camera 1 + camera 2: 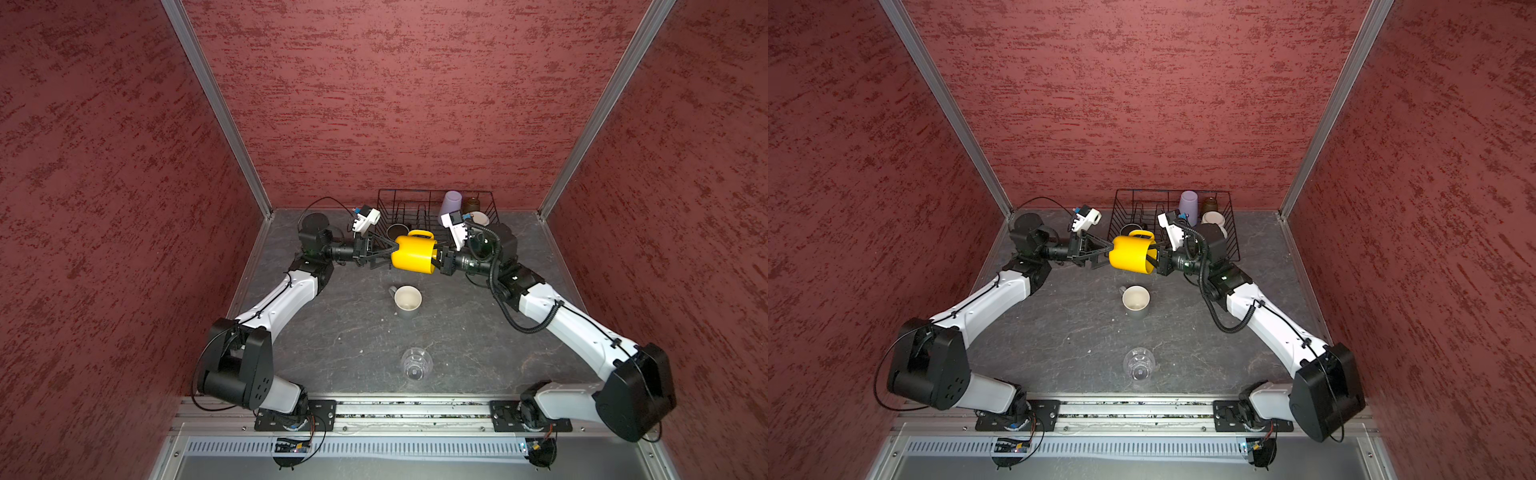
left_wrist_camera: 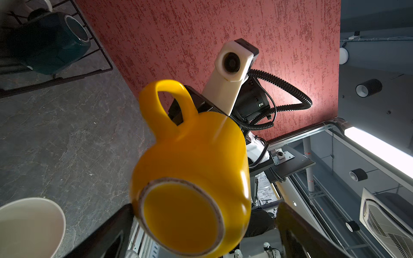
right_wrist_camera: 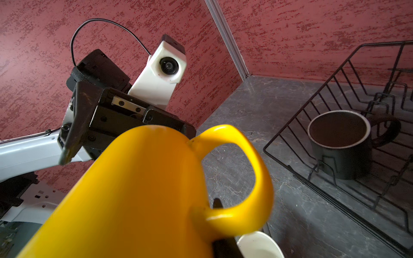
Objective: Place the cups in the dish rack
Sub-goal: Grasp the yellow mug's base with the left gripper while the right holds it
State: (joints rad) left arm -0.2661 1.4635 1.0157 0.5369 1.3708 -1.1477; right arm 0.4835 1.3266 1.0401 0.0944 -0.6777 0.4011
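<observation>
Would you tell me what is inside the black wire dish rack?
A lilac tumbler, brown glass, pale cup, black mug, teal mug; the right arm covers the rack's near corner.

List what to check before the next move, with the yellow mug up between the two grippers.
1. Right gripper shut on yellow mug rim: ok.
2. Left gripper clear of mug: cannot tell; jaws open, either side of its base.
3. Mug off the table: ok, on its side in the air.
4. Room in dish rack: ok, left part holds only black mug.
5. All cups loaded: not ok; grey mug and clear glass stand on the table.
</observation>
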